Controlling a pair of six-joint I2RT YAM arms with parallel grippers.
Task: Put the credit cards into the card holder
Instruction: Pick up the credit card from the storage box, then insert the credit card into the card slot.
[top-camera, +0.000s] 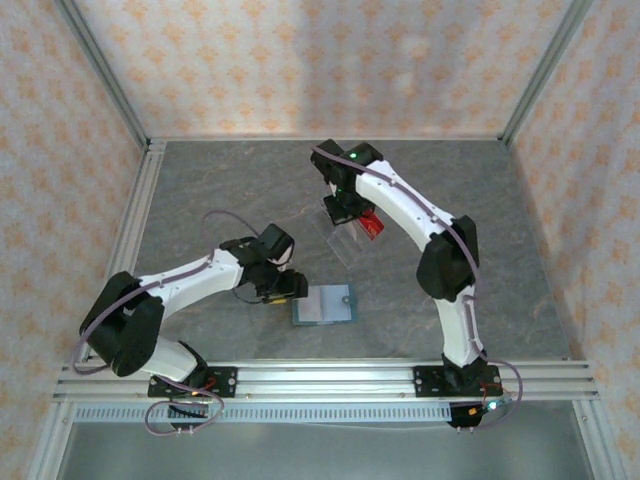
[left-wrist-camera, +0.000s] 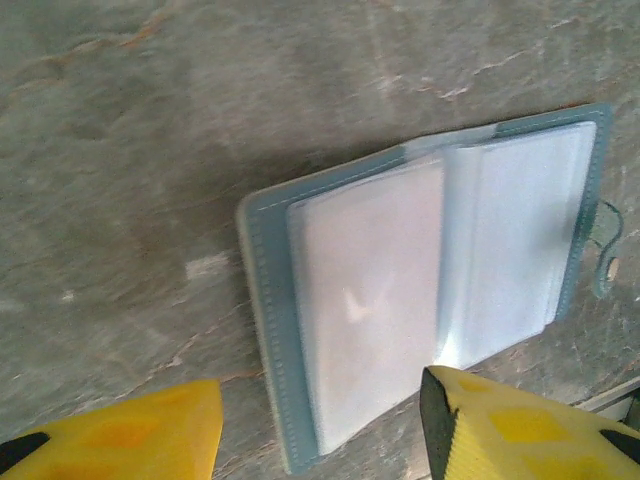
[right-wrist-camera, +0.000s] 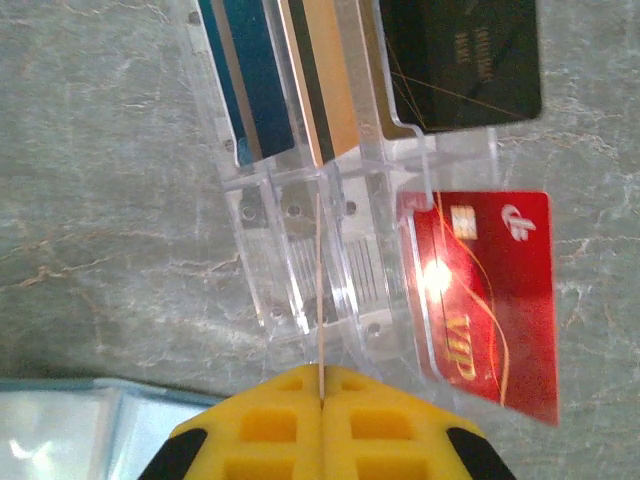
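Pinching thin card, right gripper

My two arms are pretty much twins. The left arm and right arm both wear glossy white shells with chunky black joints, and a thin purplish cable loops along each. There's a tiny green light glowing on my right wrist. My left claw and right claw have bright yellow fingers with moulded square pockets and black behind them. My bases are black too.
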